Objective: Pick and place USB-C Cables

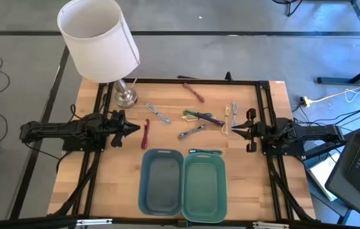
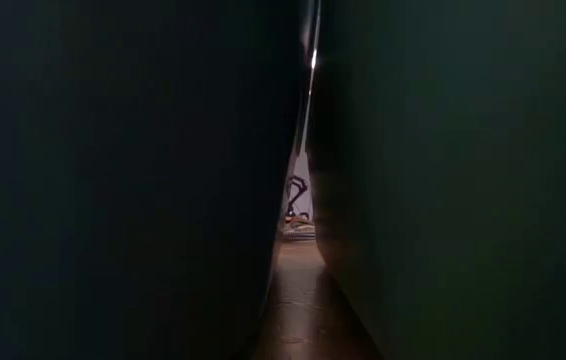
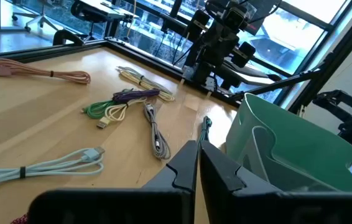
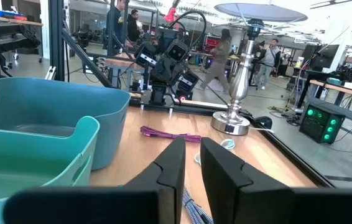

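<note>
Left gripper [image 1: 133, 128]: fingers drawn nearly together with only a thin slit between them in the left wrist view, nothing held, poised at the left side of the table beside the red cable [image 1: 145, 133]. Right gripper [image 1: 236, 129]: fingers set a narrow gap apart in the right wrist view, likewise empty, at the right side just beside the beige cable [image 1: 228, 117] and the pale grey-green cable [image 1: 235, 111]. USB-C cables, loose stock, all lying flat on the wooden table [image 1: 91, 172] and none yet in a tray: a light grey cable [image 1: 159, 116] left of centre; a green cable [image 1: 194, 115] and purple cable [image 1: 209, 117] overlapping one another at the middle; a darker grey cable [image 1: 192, 131] just below them; a brown cable [image 1: 193, 91] well apart toward the far edge; a thin dark-green cable [image 1: 204, 151] lying against the far rim of the green tray. Receptacles: blue tray [image 1: 145, 191] and green tray [image 1: 221, 191], side by side at the near edge, apparently empty. Handling is judged as light, limp and thin, low against the wood, with smooth jackets likely to slip; each bundle is best taken across its tied middle, where the strands are gathered and thickest, not at a plug end. A lamp [image 1: 125, 94] stands at the far left corner.
</note>
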`<act>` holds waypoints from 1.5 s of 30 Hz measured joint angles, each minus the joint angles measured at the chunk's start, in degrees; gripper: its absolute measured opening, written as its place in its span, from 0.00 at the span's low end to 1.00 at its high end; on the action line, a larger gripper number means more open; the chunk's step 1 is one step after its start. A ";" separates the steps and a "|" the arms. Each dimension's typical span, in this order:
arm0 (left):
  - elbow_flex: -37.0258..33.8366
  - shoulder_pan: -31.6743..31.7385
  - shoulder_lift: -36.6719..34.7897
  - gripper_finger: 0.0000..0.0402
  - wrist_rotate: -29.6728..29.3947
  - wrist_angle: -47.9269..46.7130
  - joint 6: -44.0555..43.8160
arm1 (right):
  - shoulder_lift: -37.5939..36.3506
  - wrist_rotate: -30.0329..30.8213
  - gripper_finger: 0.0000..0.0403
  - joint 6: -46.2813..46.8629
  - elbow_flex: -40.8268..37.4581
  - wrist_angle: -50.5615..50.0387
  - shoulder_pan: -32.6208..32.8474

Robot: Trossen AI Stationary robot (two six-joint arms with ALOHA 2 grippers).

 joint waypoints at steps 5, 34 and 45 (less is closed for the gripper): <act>-0.01 0.02 0.01 0.03 -0.01 0.00 0.00 | 0.00 0.00 0.14 0.00 0.00 0.00 0.00; -0.01 0.01 -0.01 0.02 -0.01 0.00 0.00 | 0.39 2.68 0.14 -1.23 0.00 3.16 -0.02; -0.01 0.02 0.00 0.03 -11.44 7.32 -3.29 | 0.39 10.73 0.14 13.61 0.00 32.32 -0.02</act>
